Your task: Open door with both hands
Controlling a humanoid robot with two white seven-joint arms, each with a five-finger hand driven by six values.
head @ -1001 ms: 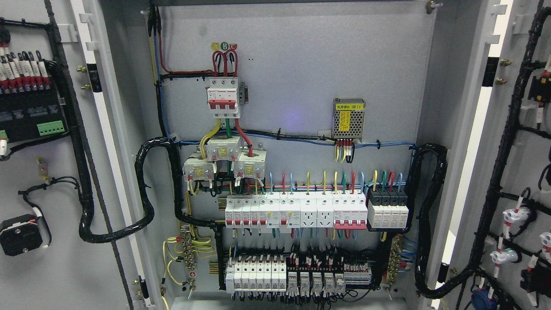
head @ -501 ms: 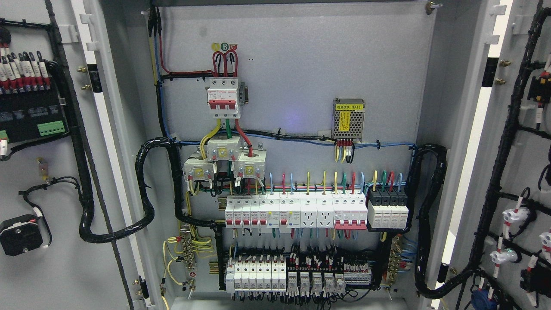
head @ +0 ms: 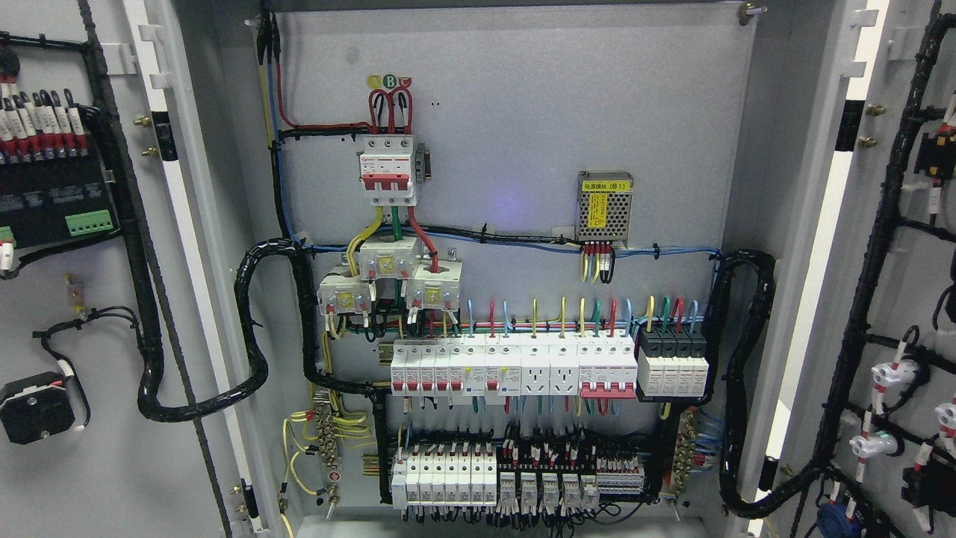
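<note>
Left door (head: 75, 299): you saw it swung fully open at the left edge, its inner face toward you, carrying a black terminal block (head: 52, 187) and a black cable loom (head: 149, 314) running down its hinge side.
Cabinet interior (head: 515, 149): you faced a grey back panel with a red-handled main breaker (head: 387, 170) upper left, a small perforated power supply (head: 606, 207) to its right, and a row of white breakers (head: 515, 368) lower down, above a second row of terminals (head: 515, 478).
Right door (head: 896, 299): you found it open too, at the right edge, black wiring (head: 870, 284) running down its inner face.
Hands: neither hand was in your view, so you could not tell their state.
</note>
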